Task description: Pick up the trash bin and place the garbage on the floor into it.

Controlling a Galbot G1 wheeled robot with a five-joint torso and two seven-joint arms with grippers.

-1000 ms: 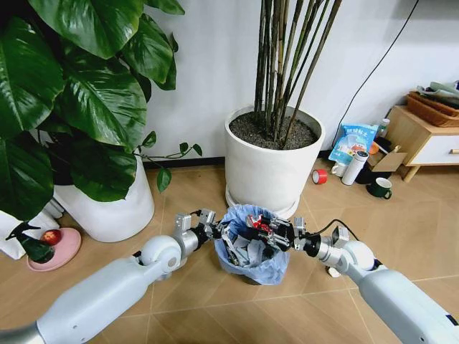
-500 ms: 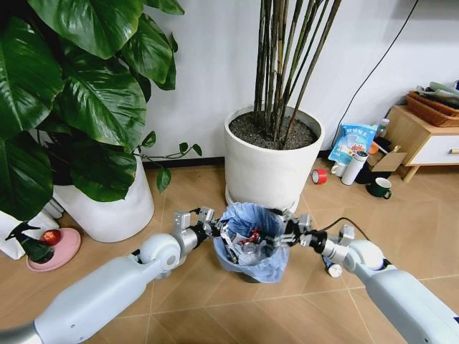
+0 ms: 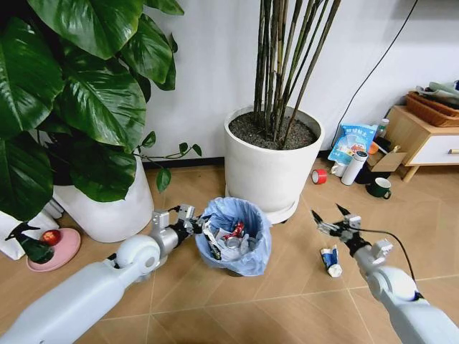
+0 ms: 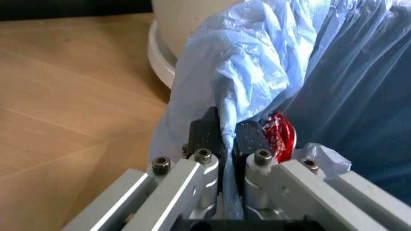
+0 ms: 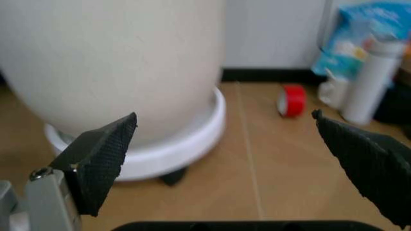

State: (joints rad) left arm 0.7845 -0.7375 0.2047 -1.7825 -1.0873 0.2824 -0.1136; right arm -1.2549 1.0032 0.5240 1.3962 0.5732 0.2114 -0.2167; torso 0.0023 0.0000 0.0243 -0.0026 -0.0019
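Two big white plant pots (image 3: 273,160) stand behind my work, one just behind the trash bin (image 3: 233,240) on the wooden floor (image 3: 215,315). My left gripper (image 4: 226,139) is pinched tight on the bin's rim, with the light-blue bag liner (image 4: 257,72) caught between the pads. Crumpled scraps and a crushed red can (image 3: 235,230) lie inside the bin. My right gripper (image 3: 330,218) hangs over the floor to the bin's right, fingers spread wide and empty. Just beneath it lies a blue-white tube wrapper (image 3: 330,260).
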